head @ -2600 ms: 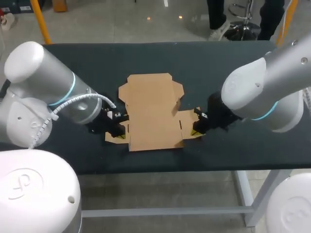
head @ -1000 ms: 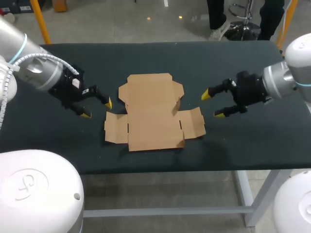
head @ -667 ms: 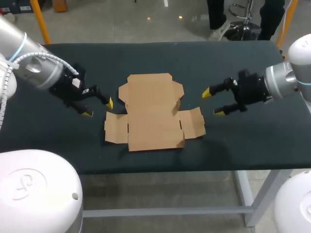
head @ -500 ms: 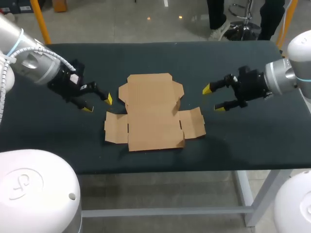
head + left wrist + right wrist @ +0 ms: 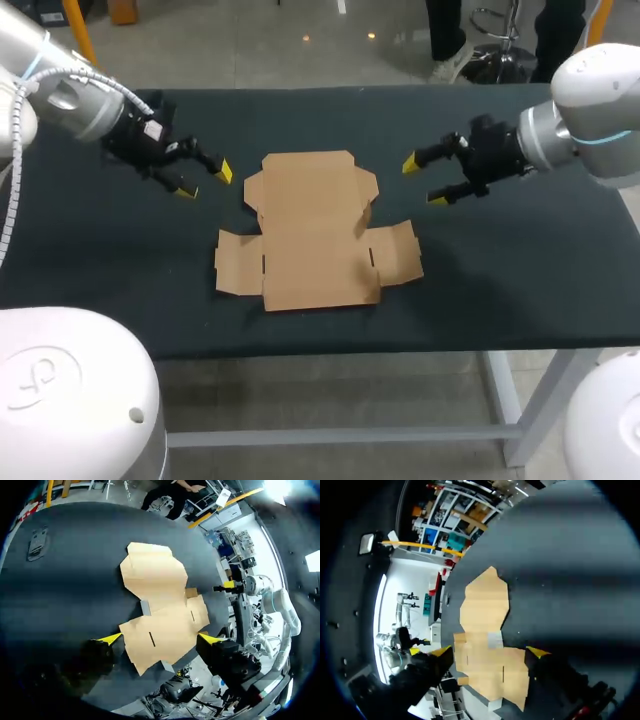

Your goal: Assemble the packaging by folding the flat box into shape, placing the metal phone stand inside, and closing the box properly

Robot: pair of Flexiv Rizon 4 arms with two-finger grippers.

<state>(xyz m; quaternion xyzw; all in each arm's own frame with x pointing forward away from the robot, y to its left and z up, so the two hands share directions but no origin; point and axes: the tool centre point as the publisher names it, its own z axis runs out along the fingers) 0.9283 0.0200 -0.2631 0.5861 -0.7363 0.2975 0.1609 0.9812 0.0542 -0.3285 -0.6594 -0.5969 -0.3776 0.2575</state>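
Both arms have pulled back from the side flaps, out and toward the far edge. Left tool [image 5: 203, 182]: fingers apart, empty. Right tool [image 5: 423, 182]: same. Flat box [image 5: 315, 235] lies mid-counter [image 5: 520, 280], small corner tabs bent up; folding looks barely started. Bare room either side; near edge fairly close.
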